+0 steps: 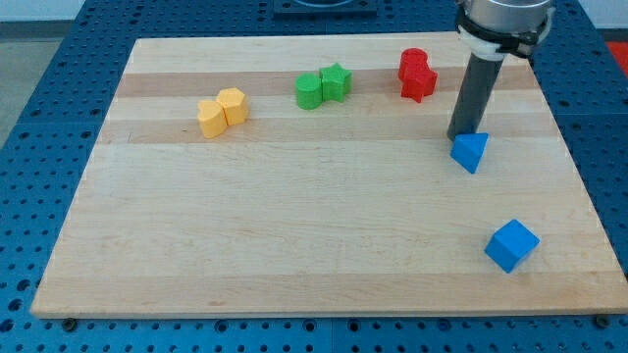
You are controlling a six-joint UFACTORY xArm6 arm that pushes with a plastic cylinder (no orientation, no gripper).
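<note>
My tip rests on the wooden board at the view's right, touching or almost touching the upper left edge of a blue triangular block. A blue cube lies lower right of it, well apart. Up and to the left of the rod sit two red blocks pressed together, the lower one star-like. Two green blocks, a rounded one and a star, stand further left. Two yellow blocks sit side by side at the upper left.
The board lies on a blue perforated table. The arm's grey wrist hangs over the board's upper right corner.
</note>
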